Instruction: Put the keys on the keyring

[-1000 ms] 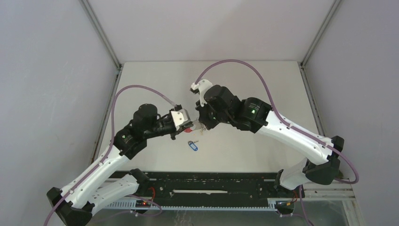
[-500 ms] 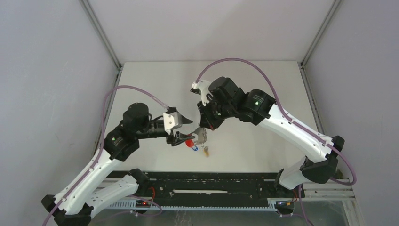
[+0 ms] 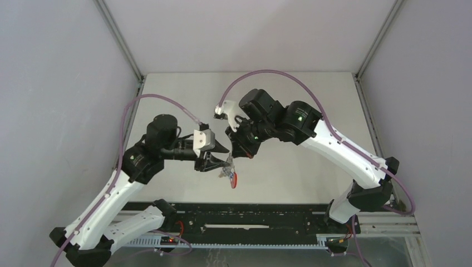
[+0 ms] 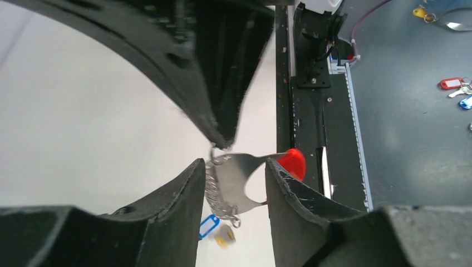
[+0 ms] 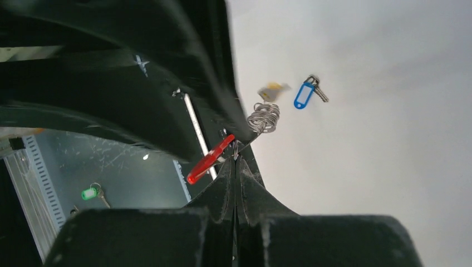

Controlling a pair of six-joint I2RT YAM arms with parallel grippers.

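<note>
Standing here I can read no writing, number or brand on anything: the blue key tag (image 5: 304, 94) looks blank, and the yellow key tag (image 5: 271, 90) is too blurred to tell.

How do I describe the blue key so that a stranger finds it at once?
Look at the pale table where both arms meet over it; there the right tool pinches the grey keyring with its red band. Just past the keyring lies the blue key: its oblong tag is blue, while the neighbouring tag is yellow-orange.
</note>
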